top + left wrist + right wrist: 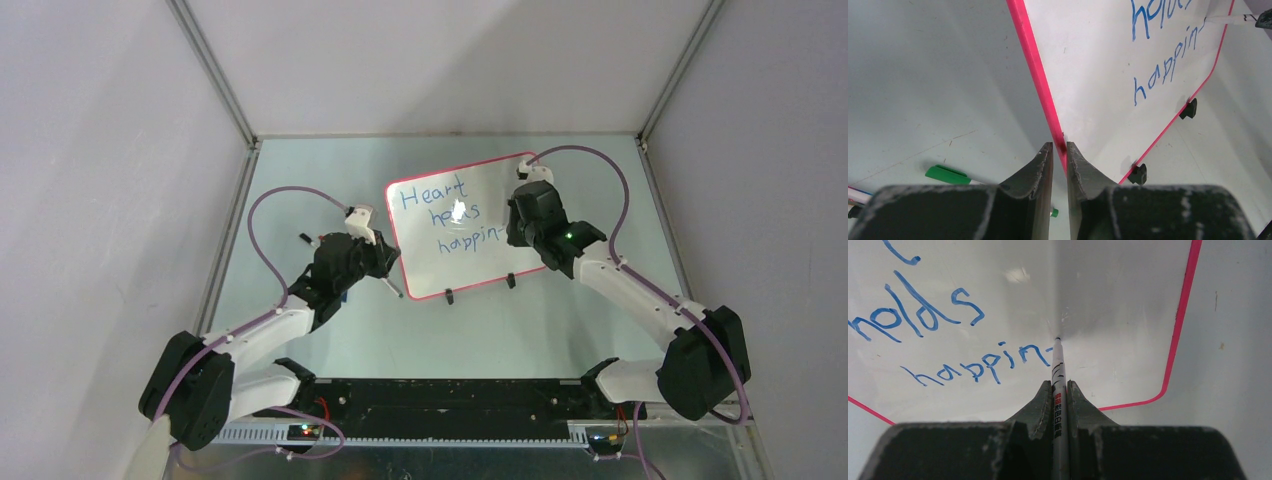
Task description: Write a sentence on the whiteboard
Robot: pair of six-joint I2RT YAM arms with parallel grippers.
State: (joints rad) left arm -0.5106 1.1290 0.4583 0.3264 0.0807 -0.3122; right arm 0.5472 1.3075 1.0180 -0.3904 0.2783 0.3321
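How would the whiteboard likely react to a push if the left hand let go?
The whiteboard probably tips easily: only two small feet support it. Likely stiff: its frame looks straight where the left hand pinches it. Glossy face looks slippery under the pen.

The whiteboard [1108,305] ahead of the right gripper [1060,390] is gleaming glossy white. Its red frame [1035,65], pinched in the left gripper [1059,150], is looking like smooth plastic. Both grippers' black fingers [1040,170] are showing matt, scuffed, chalky faces. The marker [1058,365] in the right one is showing a smooth barrel.
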